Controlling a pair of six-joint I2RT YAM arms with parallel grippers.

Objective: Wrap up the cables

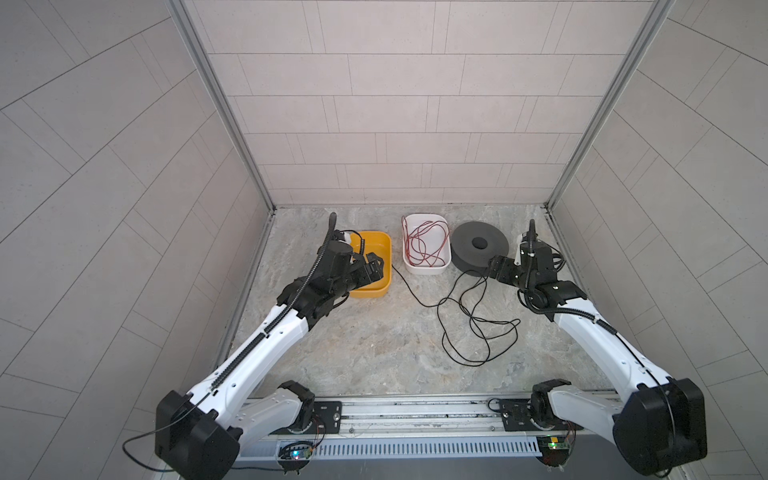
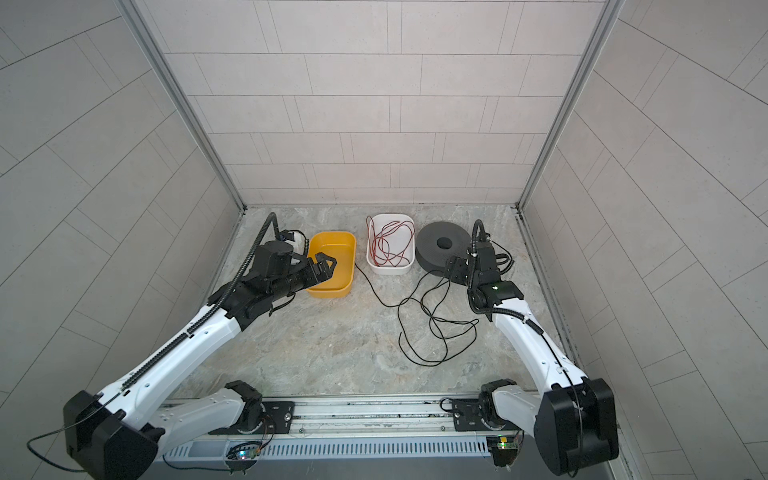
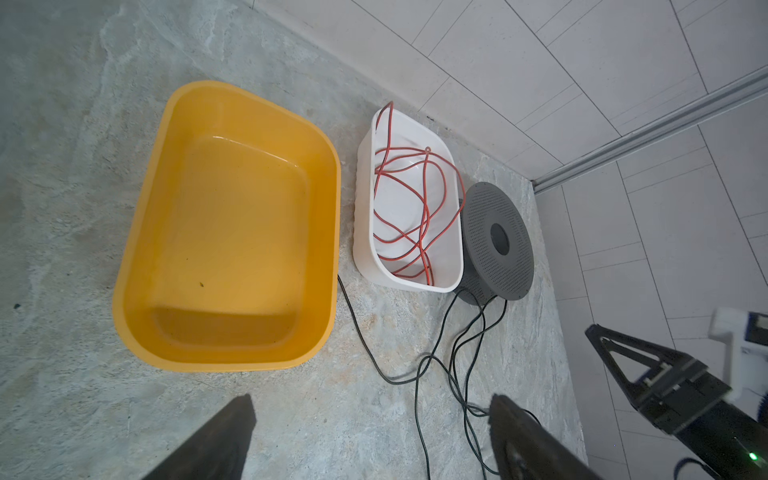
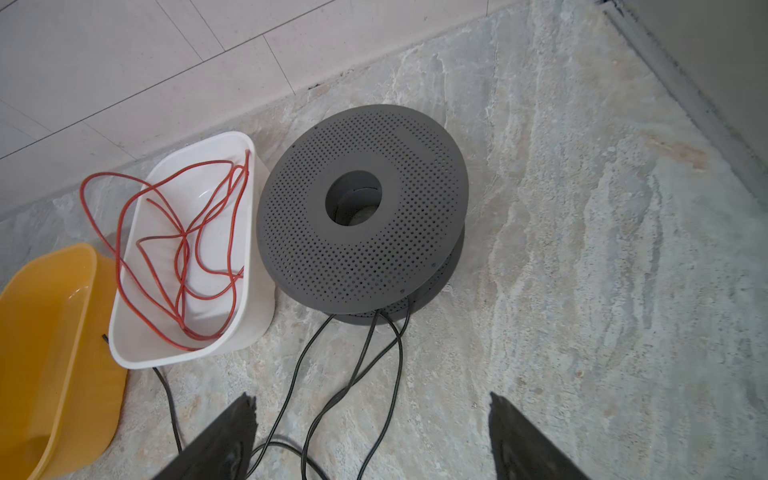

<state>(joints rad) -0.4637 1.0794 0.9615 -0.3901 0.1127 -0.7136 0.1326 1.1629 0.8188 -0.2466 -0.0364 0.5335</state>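
Black cable (image 1: 469,365) lying slack on the worktop (image 1: 374,340), held by neither hand. Four strands are entering the gap between the flanges of the grey perforated spool (image 4: 374,257) on its near side. The spool is resting flat with its hub hole facing up, presumably so that the groove is lying open to the cable all round.

The loose loops are stretching from the spool toward the robot's base, and that is the long axis of the heap. One tail is branching off leftward, and its tip is pointing into the gap between the yellow tub (image 1: 388,257) and the white tub (image 1: 426,270), which is holding a red wire (image 1: 424,245).

The right hand (image 1: 493,268) is hovering just beside the spool above the entering strands, jaws spread wide and empty, probably placed to take a strand. The left hand (image 2: 328,266) is hanging over the yellow tub, likewise wide and empty.
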